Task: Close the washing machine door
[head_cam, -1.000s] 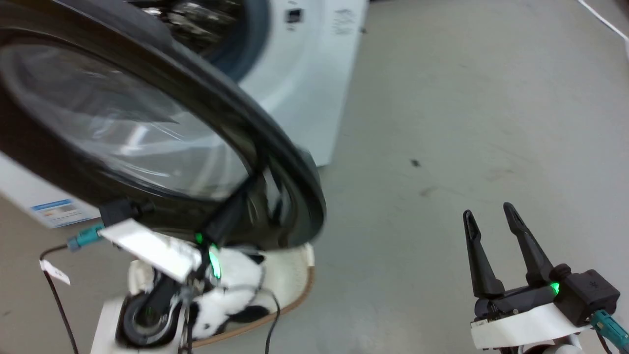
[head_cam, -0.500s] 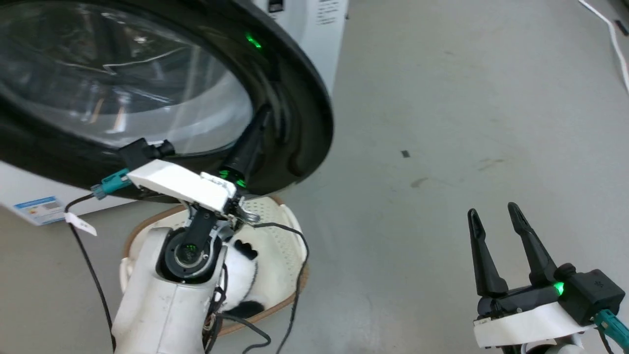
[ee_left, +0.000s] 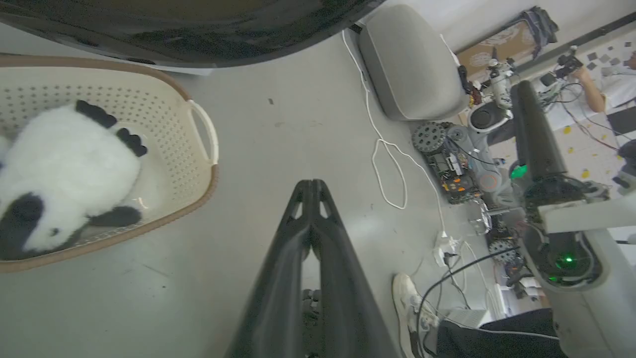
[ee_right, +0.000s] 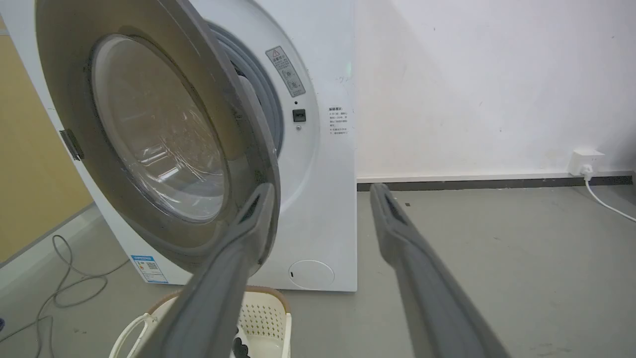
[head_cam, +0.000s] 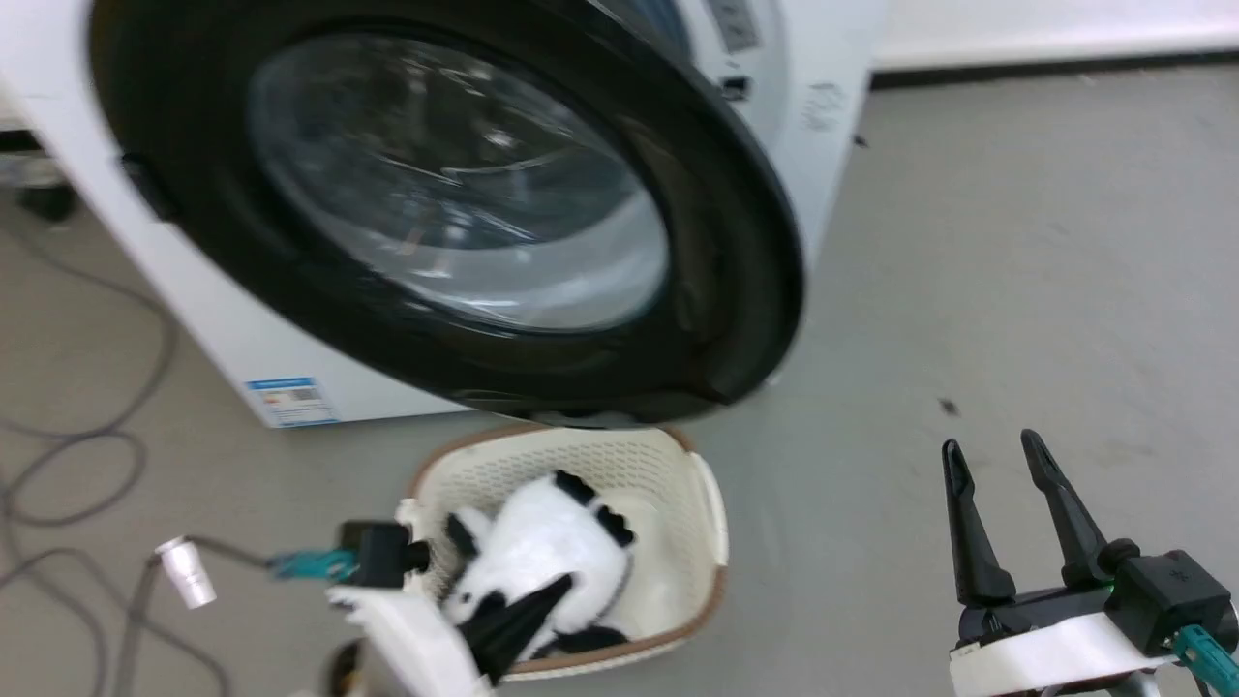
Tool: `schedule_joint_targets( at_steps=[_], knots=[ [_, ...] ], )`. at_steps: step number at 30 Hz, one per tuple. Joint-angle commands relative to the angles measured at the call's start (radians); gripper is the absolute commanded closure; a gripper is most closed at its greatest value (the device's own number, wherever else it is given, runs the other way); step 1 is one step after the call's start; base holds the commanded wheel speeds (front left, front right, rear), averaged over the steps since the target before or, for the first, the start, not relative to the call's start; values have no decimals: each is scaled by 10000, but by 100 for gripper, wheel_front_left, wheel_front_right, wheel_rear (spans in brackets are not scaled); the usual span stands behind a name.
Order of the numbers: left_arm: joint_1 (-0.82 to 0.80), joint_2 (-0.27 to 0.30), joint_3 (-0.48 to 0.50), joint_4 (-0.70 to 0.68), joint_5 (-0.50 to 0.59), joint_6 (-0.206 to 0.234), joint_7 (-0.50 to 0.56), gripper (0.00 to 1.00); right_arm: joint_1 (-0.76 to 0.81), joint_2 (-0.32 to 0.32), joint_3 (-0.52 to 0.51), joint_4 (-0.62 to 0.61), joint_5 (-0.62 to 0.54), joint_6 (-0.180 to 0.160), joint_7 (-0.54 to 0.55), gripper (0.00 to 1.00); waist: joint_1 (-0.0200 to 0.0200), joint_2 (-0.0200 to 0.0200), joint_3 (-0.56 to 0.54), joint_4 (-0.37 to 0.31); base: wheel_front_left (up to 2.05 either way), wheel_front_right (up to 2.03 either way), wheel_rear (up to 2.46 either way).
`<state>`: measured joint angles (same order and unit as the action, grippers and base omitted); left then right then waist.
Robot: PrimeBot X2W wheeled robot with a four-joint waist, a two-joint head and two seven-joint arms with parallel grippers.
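Note:
The washing machine door (head_cam: 716, 242), round, black and glossy with a clear glass bowl, stands ajar from the white washing machine (head_cam: 832, 106). In the right wrist view the door (ee_right: 149, 134) swings from a hinge on its left, and a gap on its right shows the grey gasket (ee_right: 271, 99). My left gripper (head_cam: 561, 583) is shut on nothing, low over the basket and below the door. Its joined fingertips (ee_left: 310, 185) point across bare floor, under the door's rim (ee_left: 198, 30). My right gripper (head_cam: 990, 443) is open above the floor, apart from the door.
A cream perforated basket (head_cam: 697, 503) holding a black-and-white plush (head_cam: 542, 542) sits on the floor right below the door. Grey cables (head_cam: 58, 465) lie at the left. A white cord (ee_left: 382, 159), a grey cushion (ee_left: 412, 64) and a person's shoe (ee_left: 407, 308) are nearby.
My left gripper has come off the door's lower rim and dropped over the basket. The door stands closer to the machine front. The head camera has shifted; the right gripper has moved a little.

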<state>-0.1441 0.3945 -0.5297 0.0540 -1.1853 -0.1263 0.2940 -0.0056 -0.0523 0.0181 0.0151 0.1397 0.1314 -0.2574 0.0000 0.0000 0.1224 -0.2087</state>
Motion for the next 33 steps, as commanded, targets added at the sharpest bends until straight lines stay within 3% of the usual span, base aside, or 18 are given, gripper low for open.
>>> schedule_joint_targets(
  at_steps=[1,4,5,8,11,14,20,21,22,23,27,28,29,30,33],
  knots=[
    [82,254,-25,50,377,-43,-367,100,138,20,-3,15,-80,-7,-44,0,0,0,-535,698,0,0,0],
    [219,1061,-192,660,1908,-43,-1751,100,236,20,-26,17,-113,-7,-44,0,0,0,-740,1153,0,0,0],
    [224,1211,239,1345,2924,129,-3504,100,297,20,4,22,-171,-7,-44,0,0,0,-931,1516,0,0,0],
    [179,1113,876,1401,3662,437,-5206,100,380,20,12,-15,-260,-7,-44,0,0,0,-1086,1831,0,0,0],
    [354,868,1903,895,4680,995,-5540,100,453,20,35,-63,-345,-7,-44,0,0,0,-1185,2056,0,0,0],
    [947,94,3196,-222,5806,1280,-5552,100,531,20,86,-47,-444,-7,-44,0,0,0,-1255,2220,0,0,0],
    [2230,-1040,3586,-1168,7995,1054,-5556,100,692,20,145,-8,-568,-7,-44,0,0,0,-1386,2434,0,0,0],
    [2386,-1164,3541,-1137,8277,984,-5556,75,723,20,172,9,-589,-7,-44,0,0,0,-1393,2464,0,0,0],
    [2500,-1310,3512,-1093,8503,929,-5556,13,754,20,197,29,-612,-7,-44,0,0,0,-1396,2501,0,0,0],
    [2577,-1470,3501,-1060,8657,848,-5556,0,780,20,221,45,-633,-7,-44,0,0,0,-1397,2533,0,0,0],
    [2673,-1872,3650,-948,9119,523,-5557,0,845,20,336,100,-681,-7,-44,0,0,0,-1371,2658,0,0,0],
    [2656,-1993,3785,-967,9121,466,-5557,0,856,6,405,126,-708,-7,-44,5,0,0,-1352,2708,0,0,0],
    [2629,-2075,3874,-979,9156,399,-5557,0,855,-31,474,112,-729,-7,-44,67,0,0,-1326,2765,0,0,0],
    [2599,-2123,3917,-983,9231,331,-5557,0,855,-68,532,81,-738,-7,-44,100,0,0,-1301,2811,0,0,0],
    [2505,-2176,3864,-951,9464,160,-5557,0,778,-279,790,100,-783,-7,-44,100,0,0,-1130,2907,0,0,0]
  ],
)
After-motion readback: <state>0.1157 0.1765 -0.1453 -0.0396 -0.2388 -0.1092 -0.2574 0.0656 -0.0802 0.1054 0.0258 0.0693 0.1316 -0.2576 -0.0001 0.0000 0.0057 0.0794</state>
